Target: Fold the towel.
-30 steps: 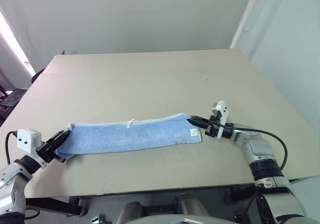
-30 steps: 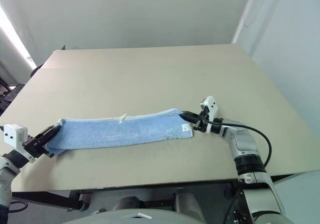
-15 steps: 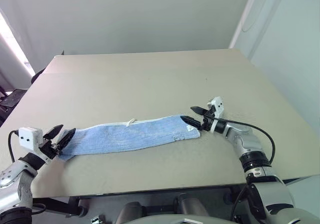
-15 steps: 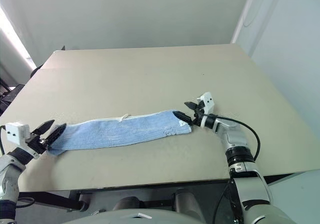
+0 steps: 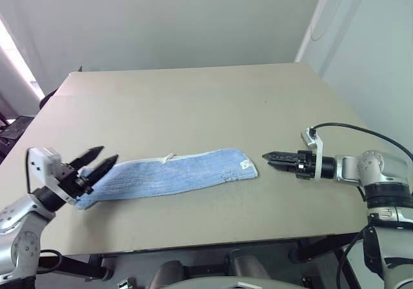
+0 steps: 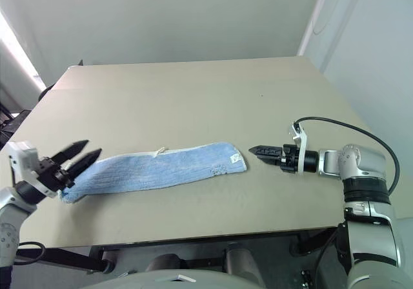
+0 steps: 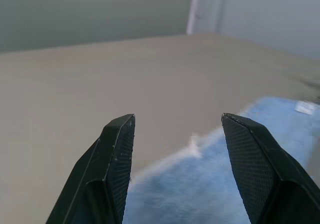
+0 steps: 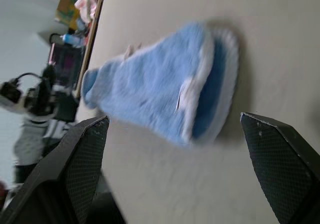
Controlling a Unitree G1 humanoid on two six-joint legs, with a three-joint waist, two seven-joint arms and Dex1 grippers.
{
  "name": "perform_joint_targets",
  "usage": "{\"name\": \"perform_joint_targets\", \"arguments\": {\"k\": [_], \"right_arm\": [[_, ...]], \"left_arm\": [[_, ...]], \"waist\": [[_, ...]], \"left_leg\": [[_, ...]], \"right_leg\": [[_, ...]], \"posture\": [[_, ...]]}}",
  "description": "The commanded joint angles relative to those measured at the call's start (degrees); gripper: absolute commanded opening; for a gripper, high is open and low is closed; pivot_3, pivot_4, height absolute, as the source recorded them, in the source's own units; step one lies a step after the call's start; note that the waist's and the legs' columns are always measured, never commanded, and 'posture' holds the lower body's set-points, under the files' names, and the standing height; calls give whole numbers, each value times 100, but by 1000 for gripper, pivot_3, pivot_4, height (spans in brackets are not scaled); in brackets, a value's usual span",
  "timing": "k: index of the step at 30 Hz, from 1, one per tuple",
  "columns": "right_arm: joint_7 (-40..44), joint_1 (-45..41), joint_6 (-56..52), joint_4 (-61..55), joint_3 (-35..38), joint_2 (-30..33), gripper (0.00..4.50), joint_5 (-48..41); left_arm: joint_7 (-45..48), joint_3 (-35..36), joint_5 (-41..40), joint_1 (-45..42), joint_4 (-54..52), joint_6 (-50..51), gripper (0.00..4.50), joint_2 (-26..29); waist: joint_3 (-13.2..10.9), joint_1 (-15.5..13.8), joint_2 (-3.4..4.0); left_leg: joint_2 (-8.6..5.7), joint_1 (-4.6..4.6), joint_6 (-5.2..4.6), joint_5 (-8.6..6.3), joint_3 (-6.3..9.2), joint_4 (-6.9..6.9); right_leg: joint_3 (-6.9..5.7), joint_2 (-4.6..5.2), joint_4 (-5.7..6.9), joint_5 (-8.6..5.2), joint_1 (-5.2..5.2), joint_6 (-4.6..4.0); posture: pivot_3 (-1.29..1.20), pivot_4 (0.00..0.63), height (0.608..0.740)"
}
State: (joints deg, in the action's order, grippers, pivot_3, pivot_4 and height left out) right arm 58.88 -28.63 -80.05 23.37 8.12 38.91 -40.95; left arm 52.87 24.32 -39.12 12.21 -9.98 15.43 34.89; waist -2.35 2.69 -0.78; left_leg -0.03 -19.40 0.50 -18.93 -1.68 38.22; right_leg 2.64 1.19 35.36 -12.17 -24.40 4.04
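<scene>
While a folded light-blue towel (image 5: pixel 171 175) lies as a long strip near the worktop's (image 5: pixel 193 102) near edge, both tools hold nothing. Left tool (image 5: pixel 98 161) hovers part open at its left end. Right tool (image 5: pixel 270 156) gapes wide just right of it.

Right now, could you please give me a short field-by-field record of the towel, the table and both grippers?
towel: light blue, folded into a long narrow strip, lying flat on the table
table: beige top, bears the towel near its front edge
left gripper: part open, raised at the towel's left end, holding nothing
right gripper: open per right wrist view, beside the towel's right end, apart from it, holding nothing
loop tab: white, on the towel's far edge
</scene>
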Motion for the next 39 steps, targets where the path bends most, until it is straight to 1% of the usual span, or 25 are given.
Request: {"name": "perform_joint_targets", "arguments": {"k": [1, 4, 7, 10, 14, 20, 25, 28, 32, 37, 38, 39], "right_arm": [[-110, 131, -287, -394, 75, -124, 4398, -228], [-282, 245, -474, -561, 121, -405, 4398, -336], [-474, 212, -511, -572, 176, -660, 4398, -353], [-705, -7, -433, -335, 249, -992, 4398, -333], [-1213, -312, -246, 105, 553, -1413, 4398, -215], [-1609, -567, 66, 605, 746, -1558, 4398, -61], [-1710, -708, 323, 831, 690, -1620, 4398, 59], [-1707, -657, 337, 762, 657, -1660, 3816, 43], [-1717, -639, 311, 694, 718, -1700, 2410, -29], [-1668, -701, 340, 718, 695, -1665, 425, -18], [-1646, -712, 383, 713, 694, -1649, 84, -14], [-1659, -740, 410, 743, 704, -1630, 34, 3]], "left_arm": [[203, -204, 106, 147, -280, 85, 2908, 139], [432, -406, 277, 344, -413, 36, 2908, 268], [499, -423, 260, 429, -504, 144, 2908, 355], [553, -451, 250, 486, -656, 185, 2908, 427], [497, -485, 214, 519, -765, 235, 2908, 390], [348, -421, 130, 560, -1000, 405, 2908, 382], [139, -402, 56, 542, -1260, 611, 2908, 369], [41, -402, 30, 561, -1397, 688, 2908, 365], [-54, -411, -22, 561, -1517, 784, 2908, 358], [-145, -443, -37, 427, -1498, 860, 2908, 350], [-165, -461, -31, 381, -1476, 872, 2908, 344], [-173, -487, -15, 334, -1440, 880, 2908, 336]], "waist": [[0, -6, -1], [0, -1, -4], [0, -4, -2], [-1, 3, -2], [-1, 13, -2], [0, -9, -2], [0, 15, -3], [0, 41, -2], [-1, 82, -1], [1, 134, -3], [3, 136, -6], [3, 136, -7]], "left_leg": [[0, 0, 0, 0, 0, 0], [7, 1, 0, 0, 1, 4], [10, 2, 0, 0, 0, 5], [11, 4, 0, 0, 1, 6], [12, 2, 0, 0, 0, 5], [11, -1, 0, 0, 0, 4], [11, 2, 0, 0, -2, 5], [13, 3, 0, 0, -2, 5], [14, 2, 0, 0, 0, 4], [13, 2, 0, 0, 0, 4], [13, 2, 0, 0, 0, 4], [14, 2, 0, 0, 0, 4]], "right_leg": [[0, -1, 0, -1, 0, 1], [2, -11, 1, -13, 0, 11], [9, -19, 2, -12, 2, 7], [10, -21, 2, -12, 1, 7], [12, -23, 0, -11, -2, 7], [11, -19, -7, -9, -3, 6], [14, -19, -4, -8, 1, 5], [16, -22, -1, -9, 6, 5], [15, -24, -3, -8, 3, 6], [15, -23, -5, -5, 3, 12], [15, -23, -5, -5, 4, 12], [15, -24, -4, -5, 7, 12]], "posture": [[0, 0, 740], [0, 0, 740], [0, 0, 740], [0, 0, 740], [0, 0, 740], [0, 0, 740], [0, 0, 740], [0, 0, 740], [0, 0, 740], [0, 0, 740], [0, 0, 740], [0, 0, 740]]}}
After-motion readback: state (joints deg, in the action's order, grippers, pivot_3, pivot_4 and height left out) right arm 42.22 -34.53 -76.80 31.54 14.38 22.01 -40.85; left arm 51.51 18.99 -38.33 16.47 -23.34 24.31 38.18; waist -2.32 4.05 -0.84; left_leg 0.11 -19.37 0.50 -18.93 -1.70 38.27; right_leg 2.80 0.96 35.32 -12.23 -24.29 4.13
